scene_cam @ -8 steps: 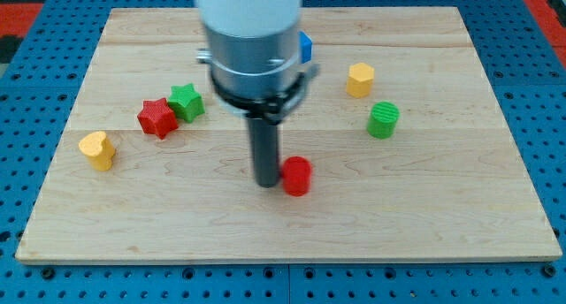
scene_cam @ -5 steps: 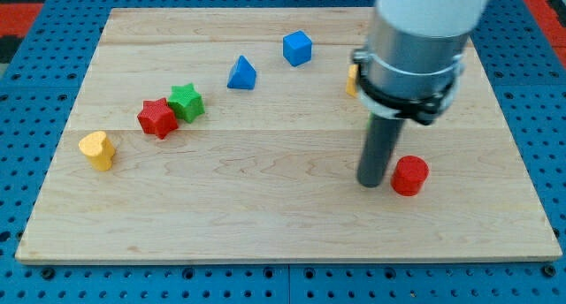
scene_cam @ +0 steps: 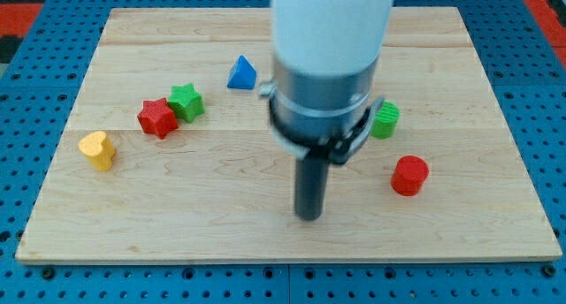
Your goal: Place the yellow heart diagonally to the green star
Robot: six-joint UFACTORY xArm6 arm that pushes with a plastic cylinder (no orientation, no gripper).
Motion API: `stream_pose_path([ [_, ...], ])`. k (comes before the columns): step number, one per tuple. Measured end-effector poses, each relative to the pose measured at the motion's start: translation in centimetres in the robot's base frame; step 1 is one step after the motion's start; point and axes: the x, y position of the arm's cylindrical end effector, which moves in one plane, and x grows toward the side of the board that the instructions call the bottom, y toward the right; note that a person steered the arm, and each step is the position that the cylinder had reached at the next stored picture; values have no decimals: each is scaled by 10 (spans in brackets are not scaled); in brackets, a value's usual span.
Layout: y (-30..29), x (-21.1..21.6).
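Wooden counter [scene_cam: 495, 224] carries five visible blocks: one yellow heart [scene_cam: 96, 149], one green star [scene_cam: 186, 101], one red star [scene_cam: 156, 118], one blue triangle [scene_cam: 240, 73], one red cylinder [scene_cam: 409, 175], plus a green block [scene_cam: 386, 119] half-hidden by the arm. My tip [scene_cam: 309, 216], a bare rod with no hand, is moving, well right of the yellow heart, which lies near the view's left edge, below-left of the touching stars.
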Motion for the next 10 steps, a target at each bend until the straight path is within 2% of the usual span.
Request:
stream_pose_path([
  [1, -110, 12],
  [2, -250, -1],
  [3, -315, -16],
  [5, -311, -53],
  [8, -306, -81],
  [10, -251, -102],
])
